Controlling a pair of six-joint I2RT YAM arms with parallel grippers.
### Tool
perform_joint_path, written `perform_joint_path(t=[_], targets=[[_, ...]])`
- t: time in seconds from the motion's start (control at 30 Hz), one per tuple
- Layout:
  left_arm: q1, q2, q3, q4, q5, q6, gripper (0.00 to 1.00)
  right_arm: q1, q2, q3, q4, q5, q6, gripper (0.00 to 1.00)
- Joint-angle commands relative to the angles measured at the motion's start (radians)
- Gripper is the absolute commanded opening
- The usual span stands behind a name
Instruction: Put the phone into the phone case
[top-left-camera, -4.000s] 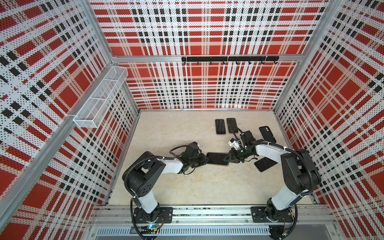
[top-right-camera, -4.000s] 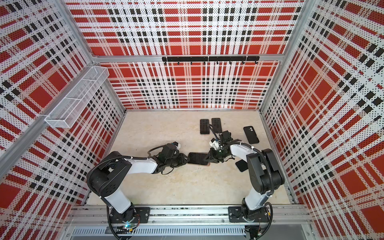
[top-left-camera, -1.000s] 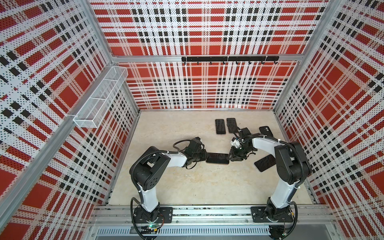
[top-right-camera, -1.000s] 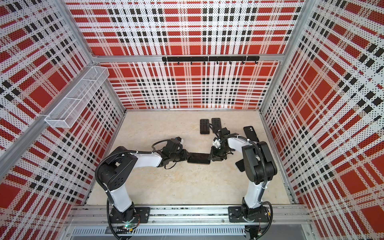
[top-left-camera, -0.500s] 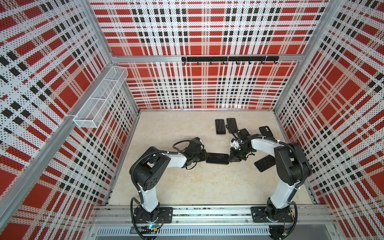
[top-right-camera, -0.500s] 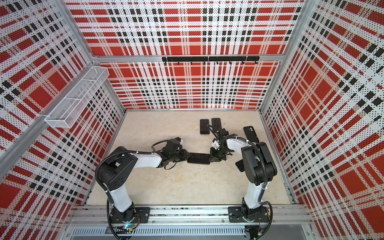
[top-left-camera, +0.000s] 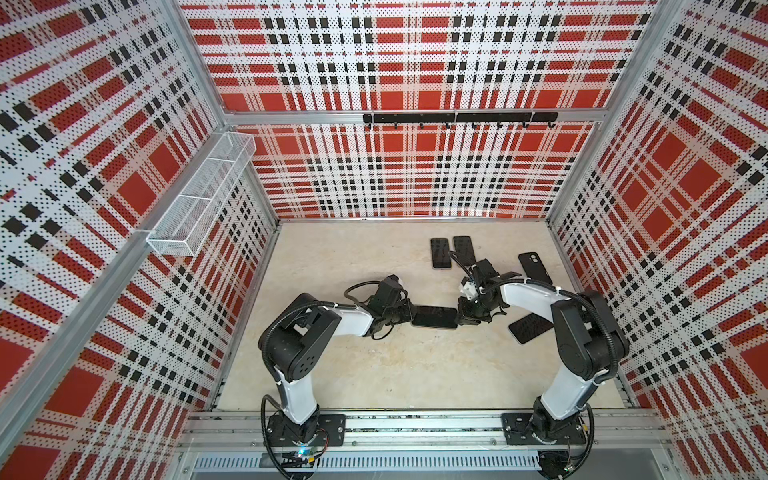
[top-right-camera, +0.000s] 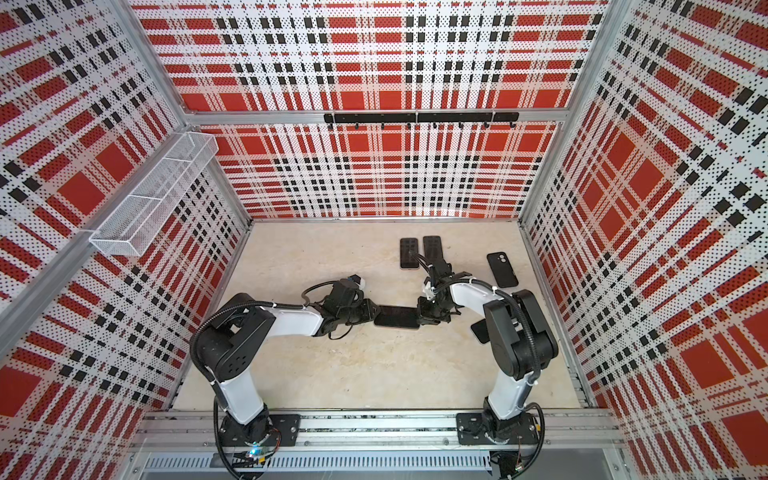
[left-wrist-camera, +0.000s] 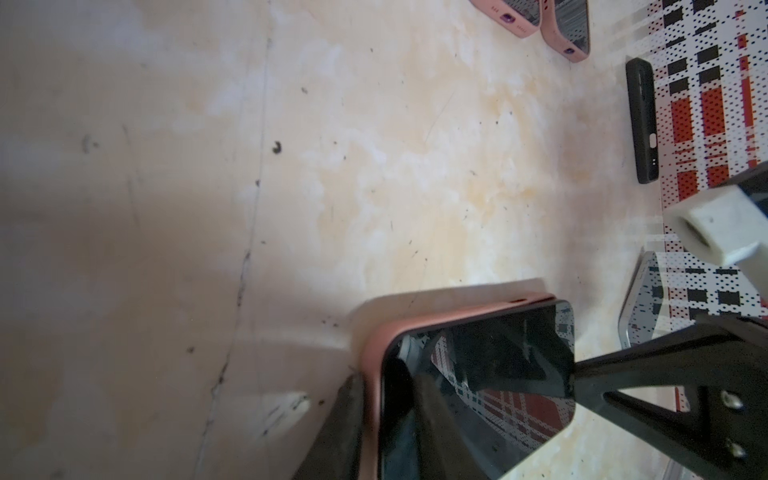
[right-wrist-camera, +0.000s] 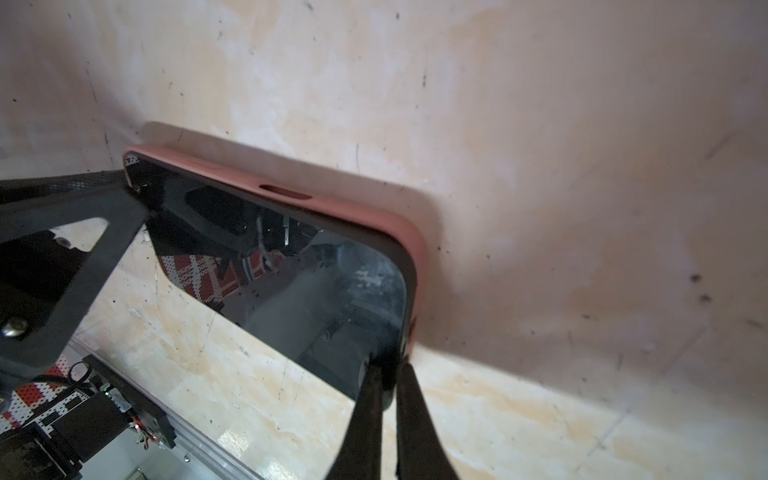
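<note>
A black-screened phone (top-left-camera: 434, 318) (top-right-camera: 397, 318) sits in a pink phone case (left-wrist-camera: 374, 353) at mid-table, spanning the gap between my two grippers. My left gripper (top-left-camera: 409, 313) (left-wrist-camera: 386, 436) is shut on one short end, with one finger under the case and the other on the screen (left-wrist-camera: 478, 382). The right gripper (top-left-camera: 461, 318) (right-wrist-camera: 388, 399) is shut on a corner of the opposite end. In the right wrist view the case's rim (right-wrist-camera: 332, 199) wraps the phone's (right-wrist-camera: 291, 270) far long edge, and a shadow lies beneath it.
Two more phones in pink cases (top-left-camera: 440, 253) (top-left-camera: 464, 249) lie at the back. A black case (top-left-camera: 534, 268) is near the right wall, and another phone (top-left-camera: 530, 328) lies by the right arm. A wire basket (top-left-camera: 199, 199) hangs on the left wall.
My right gripper has closed on the phone's end over the last second. The left grip and the phone's place are unchanged.
</note>
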Motion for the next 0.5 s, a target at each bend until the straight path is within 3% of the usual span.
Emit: perform_joint_path(t=[0.0,0.47], targets=[[-0.030,0.008,-0.025,-0.058,0.037,-0.011,0.26,0.122,0.217,-0.137,-0.009,0.058,0.013,0.08],[-0.044,0.007,-0.038,-0.064,0.029,-0.020,0.25,0.216,0.469,-0.169,0.095,0.135,0.052,0.07]])
